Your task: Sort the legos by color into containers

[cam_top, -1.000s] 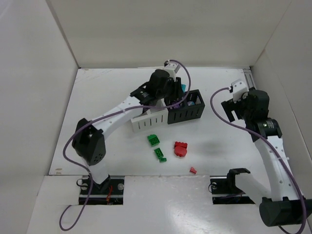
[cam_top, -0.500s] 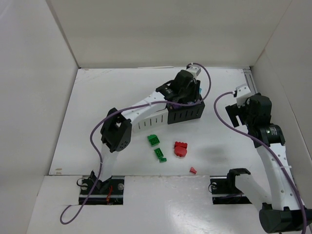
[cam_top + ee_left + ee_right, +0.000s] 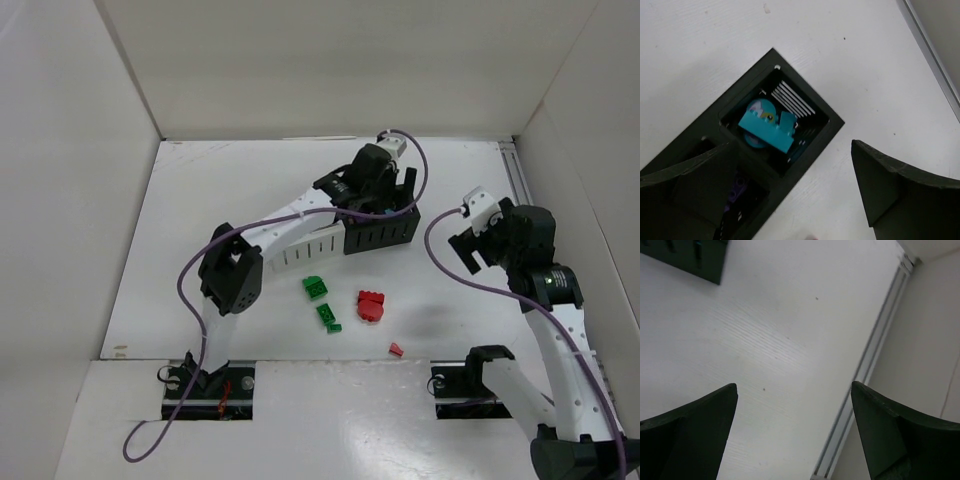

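My left gripper (image 3: 397,190) hangs open over the far right compartment of the black container (image 3: 383,231) with nothing between its fingers. In the left wrist view a teal lego (image 3: 767,128) lies in that compartment (image 3: 812,107), apart from the gripper (image 3: 794,145), and a purple lego (image 3: 734,193) shows in the compartment beside it. The white container (image 3: 305,248) stands left of the black one. On the table lie green legos (image 3: 316,287) (image 3: 328,317), a red lego (image 3: 370,305) and a small red piece (image 3: 396,349). My right gripper (image 3: 467,238) (image 3: 793,385) is open over bare table.
White walls enclose the table on the left, back and right. A metal rail (image 3: 875,365) runs along the right wall. A corner of the black container (image 3: 690,255) shows in the right wrist view. The left arm's purple cable (image 3: 190,280) loops beside it.
My left gripper moved right across the black container and opened. The teal lego it carried now lies in the far right compartment. The right arm shifted slightly.
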{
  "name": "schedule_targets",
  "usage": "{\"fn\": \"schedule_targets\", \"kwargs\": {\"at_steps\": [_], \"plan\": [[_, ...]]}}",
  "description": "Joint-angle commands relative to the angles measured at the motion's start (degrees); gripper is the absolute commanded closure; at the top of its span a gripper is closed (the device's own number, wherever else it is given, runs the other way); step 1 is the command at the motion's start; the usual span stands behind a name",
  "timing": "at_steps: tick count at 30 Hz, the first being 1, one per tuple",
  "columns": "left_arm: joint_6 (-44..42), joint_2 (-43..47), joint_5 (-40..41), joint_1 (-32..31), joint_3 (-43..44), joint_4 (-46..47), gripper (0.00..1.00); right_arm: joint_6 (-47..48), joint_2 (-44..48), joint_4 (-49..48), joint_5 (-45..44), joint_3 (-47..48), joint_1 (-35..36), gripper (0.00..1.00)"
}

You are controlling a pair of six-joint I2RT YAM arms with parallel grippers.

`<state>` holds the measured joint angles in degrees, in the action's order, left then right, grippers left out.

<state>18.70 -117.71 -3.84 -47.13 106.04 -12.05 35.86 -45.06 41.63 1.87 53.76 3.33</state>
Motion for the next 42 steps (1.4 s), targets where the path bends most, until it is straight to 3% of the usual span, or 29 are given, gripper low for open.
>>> {"fn": "schedule_targets", "kwargs": {"at_steps": [1, 4, 10, 14, 18, 23, 28, 33, 42], "plan": [[-0.8, 11.3, 1.5, 0.1, -4.5, 0.5, 0.07, 6.9, 1.6, -1.2, 16.8, -1.4, 0.8, 0.01], [-1.3, 22.2, 3.3, 0.1, -16.1, 3.5, 0.00, 8.9, 2.7, -1.2, 21.8, -4.1, 6.4, 0.01], [6.6, 46.0, 10.5, -0.4, -39.9, 5.6, 0.00, 1.8, 2.2, -6.5, 20.1, -12.0, 21.5, 0.01], [14.9, 55.1, 12.4, -0.9, -50.8, 0.6, 0.00, -5.3, -1.5, -7.4, 11.2, -14.4, 33.9, 0.01], [20.2, 59.3, 13.6, -1.5, -58.8, -1.7, 0.00, -14.7, -4.1, -8.2, 9.3, -18.2, 45.1, 0.05], [22.1, 61.3, 13.6, -1.5, -61.5, -2.3, 0.00, -25.9, -8.0, -15.6, 10.3, -25.1, 53.4, 0.09], [22.1, 62.5, 13.6, -1.5, -63.2, -2.8, 0.00, -32.8, -11.9, -14.3, 1.5, -25.1, 59.9, 0.12], [22.7, 63.6, 13.6, -1.5, -63.8, -3.3, 0.00, -38.8, -15.1, -14.8, -1.2, -26.9, 61.1, 0.23], [23.8, 65.9, 14.6, -1.5, -64.8, -3.9, 0.00, -43.6, -12.1, -9.3, -8.0, -28.0, 61.1, 0.44]]}}
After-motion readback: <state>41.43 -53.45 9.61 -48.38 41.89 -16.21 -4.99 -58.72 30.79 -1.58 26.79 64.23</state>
